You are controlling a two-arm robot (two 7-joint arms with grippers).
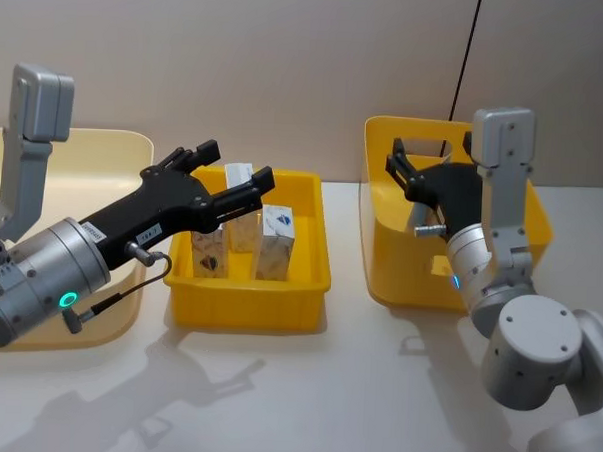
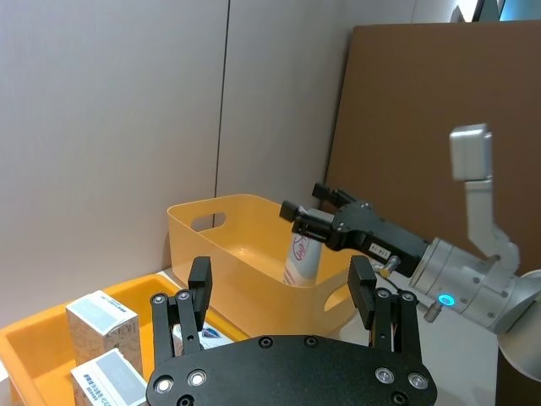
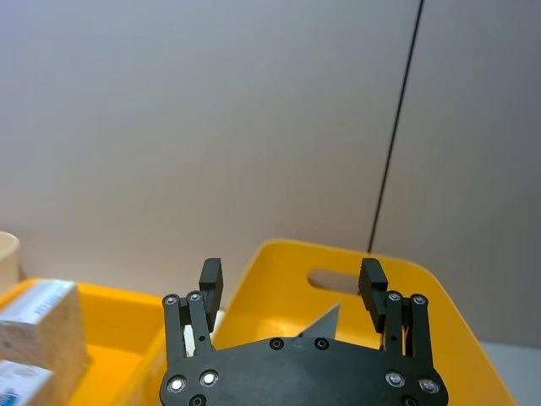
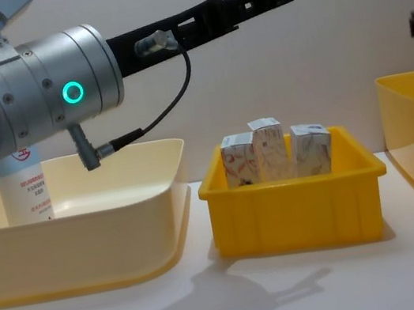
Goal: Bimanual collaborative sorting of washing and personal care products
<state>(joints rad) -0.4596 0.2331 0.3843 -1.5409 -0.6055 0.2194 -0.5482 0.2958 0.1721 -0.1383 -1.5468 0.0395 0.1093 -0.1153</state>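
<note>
Finding the left gripper (image 1: 236,163) hanging above the small yellow bin (image 1: 248,309), fingers spread wide and gripping nothing. Noting three small cartons (image 1: 276,240) standing upright together inside that bin. Observing the right gripper (image 3: 292,275) poised over the tall yellow bin (image 1: 381,249), likewise gaping fully and carrying nothing. Recording one white tube (image 2: 303,258) standing in the tall yellow bin just beneath that gripper, and a second tube (image 4: 22,191) standing upright in the cream bin (image 4: 87,248) on the left. Judging the cartons as gathered in one place, the tubes as lying split between two bins. Rating the sorting as partly done; not being able to tell which bin is serving as the tubes' destination.
</note>
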